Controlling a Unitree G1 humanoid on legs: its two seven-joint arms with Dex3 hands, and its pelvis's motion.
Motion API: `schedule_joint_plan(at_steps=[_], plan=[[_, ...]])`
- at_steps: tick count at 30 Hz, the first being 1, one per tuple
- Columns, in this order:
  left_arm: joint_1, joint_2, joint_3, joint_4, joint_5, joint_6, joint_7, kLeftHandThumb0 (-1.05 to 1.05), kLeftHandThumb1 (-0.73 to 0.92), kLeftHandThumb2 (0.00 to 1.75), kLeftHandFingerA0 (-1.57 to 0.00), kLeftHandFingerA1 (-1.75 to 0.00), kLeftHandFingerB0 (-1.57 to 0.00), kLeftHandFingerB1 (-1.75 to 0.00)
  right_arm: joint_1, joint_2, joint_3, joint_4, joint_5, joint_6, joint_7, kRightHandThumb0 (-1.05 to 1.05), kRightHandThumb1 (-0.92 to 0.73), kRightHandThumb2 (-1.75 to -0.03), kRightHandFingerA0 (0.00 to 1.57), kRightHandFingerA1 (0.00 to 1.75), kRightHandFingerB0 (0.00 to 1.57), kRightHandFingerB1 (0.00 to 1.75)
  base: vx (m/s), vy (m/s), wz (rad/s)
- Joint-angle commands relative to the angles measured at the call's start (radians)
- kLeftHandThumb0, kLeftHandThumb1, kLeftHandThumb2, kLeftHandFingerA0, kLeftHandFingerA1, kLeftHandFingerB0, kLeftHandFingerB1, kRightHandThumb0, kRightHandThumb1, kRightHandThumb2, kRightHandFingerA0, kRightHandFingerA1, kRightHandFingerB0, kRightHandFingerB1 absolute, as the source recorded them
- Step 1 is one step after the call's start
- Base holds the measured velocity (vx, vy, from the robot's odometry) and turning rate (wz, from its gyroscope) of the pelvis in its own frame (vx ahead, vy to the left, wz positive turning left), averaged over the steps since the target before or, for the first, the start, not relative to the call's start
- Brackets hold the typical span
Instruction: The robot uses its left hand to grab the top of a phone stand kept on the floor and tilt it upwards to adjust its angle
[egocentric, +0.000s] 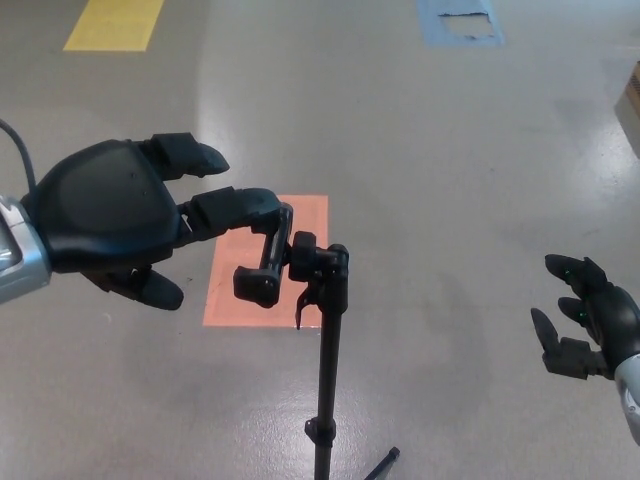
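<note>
Close the spread left hand (110, 220) squarely around the phone stand (300, 262) top clamp, then tilt gently upward.

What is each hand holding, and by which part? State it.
Nothing is held. The left hand has one finger at the phone stand clamp's top; the right hand is empty.

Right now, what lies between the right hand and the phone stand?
In the head view, nothing: only bare grey floor separates the open right hand from the phone stand.
</note>
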Motion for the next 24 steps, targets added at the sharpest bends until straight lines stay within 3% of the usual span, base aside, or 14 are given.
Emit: schedule_joint_plan(at_steps=[1,2,3,11,12,13,15,16,18,19,20,21,22,24], plan=[[-0.009,0.002,-0.006,0.004,0.013,-0.004,-0.005,-0.87,0.69,1.01,-0.21,-0.45,-0.02,-0.17,-0.006,-0.014,0.002,0.005,-0.007,0.004,-0.012,-0.67,-0.88,-0.66,0.23,0.32,0.14,0.27,0.0,0.0,0.0],[-0.009,0.001,-0.005,0.004,0.011,-0.003,-0.006,-0.87,0.68,1.0,-0.22,-0.45,-0.02,-0.17,-0.007,-0.015,0.003,0.004,-0.006,0.005,-0.011,-0.67,-0.88,-0.65,0.24,0.32,0.14,0.27,0.0,0.0,0.0],[-0.011,-0.002,-0.005,0.008,0.01,-0.001,-0.003,-0.88,0.69,1.0,-0.22,-0.45,-0.01,-0.17,-0.007,-0.015,0.001,0.005,-0.004,0.004,-0.007,-0.34,-0.56,-1.11,0.0,0.47,0.0,0.47,0.0,0.0,0.0],[-0.034,-0.008,-0.014,0.028,0.022,-0.002,-0.004,-0.8,0.64,0.99,-0.2,-0.45,0.0,-0.2,-0.01,-0.015,-0.004,0.006,0.003,0.0,0.003,-0.34,-0.58,-1.11,0.0,0.47,0.0,0.47,0.0,0.0,0.0],[-0.035,-0.009,-0.017,0.032,0.028,-0.003,0.014,-0.8,0.79,0.65,-0.31,-0.32,-0.03,-0.21,-0.009,-0.015,-0.003,0.004,0.003,0.001,0.005,-0.34,-0.58,-1.11,0.0,0.47,0.0,0.47,0.0,0.0,0.0],[-0.036,-0.008,-0.019,0.031,0.029,0.0,0.009,-0.8,0.63,0.98,-0.19,-0.45,0.0,-0.2,-0.009,-0.014,-0.004,0.004,0.004,0.0,0.008,-0.34,-0.59,-1.11,0.0,0.47,0.0,0.47,0.0,0.0,0.0],[-0.037,-0.008,-0.02,0.031,0.026,0.003,-0.003,-0.86,0.67,0.99,-0.21,-0.45,-0.01,-0.16,-0.009,-0.013,-0.001,0.006,0.0,-0.001,0.002,-0.34,-0.58,-1.11,0.0,0.47,0.0,0.47,0.0,0.0,0.0],[-0.035,-0.009,-0.02,0.029,0.026,0.01,-0.009,-0.79,0.79,0.64,-0.29,-0.31,-0.01,-0.2,-0.01,-0.012,-0.002,0.006,0.002,0.0,0.002,-0.34,-0.57,-1.11,0.0,0.47,0.0,0.47,0.0,0.0,0.0],[-0.038,-0.013,-0.023,0.035,0.028,0.013,-0.01,-0.79,0.79,0.65,-0.28,-0.31,-0.01,-0.2,-0.01,-0.012,-0.004,0.008,0.003,0.0,0.003,-0.34,-0.57,-1.11,0.0,0.47,0.0,0.47,0.0,0.0,0.0],[-0.041,-0.016,-0.025,0.041,0.029,0.012,-0.008,-0.84,0.66,1.0,-0.22,-0.45,0.0,-0.18,-0.011,-0.012,-0.004,0.009,0.003,0.0,0.004,-0.34,-0.57,-1.11,0.0,0.47,0.0,0.47,0.0,0.0,0.0],[-0.042,-0.017,-0.026,0.043,0.03,0.012,-0.006,-0.84,0.66,1.0,-0.22,-0.45,0.0,-0.18,-0.011,-0.012,-0.003,0.009,0.003,0.001,0.005,-0.34,-0.57,-1.11,0.0,0.47,0.0,0.47,0.0,0.0,0.0],[-0.045,-0.023,-0.03,0.054,0.032,0.009,0.006,-0.8,0.79,0.65,-0.29,-0.31,-0.03,-0.21,-0.012,-0.013,-0.002,0.008,0.002,0.001,0.006,-0.34,-0.57,-1.11,0.0,0.47,0.0,0.47,0.0,0.0,0.0],[-0.046,-0.023,-0.031,0.055,0.031,0.009,0.004,-0.87,0.68,1.0,-0.22,-0.45,-0.01,-0.17,-0.012,-0.013,-0.002,0.008,0.002,0.001,0.006,-0.34,-0.57,-1.11,0.0,0.47,0.0,0.47,0.0,0.0,0.0],[-0.046,-0.025,-0.032,0.056,0.032,0.013,-0.001,-0.87,0.68,1.0,-0.21,-0.45,-0.02,-0.16,-0.013,-0.013,-0.004,0.006,0.006,0.0,0.012,-0.34,-0.58,-1.11,0.0,0.47,0.0,0.47,0.0,0.0,0.0]])
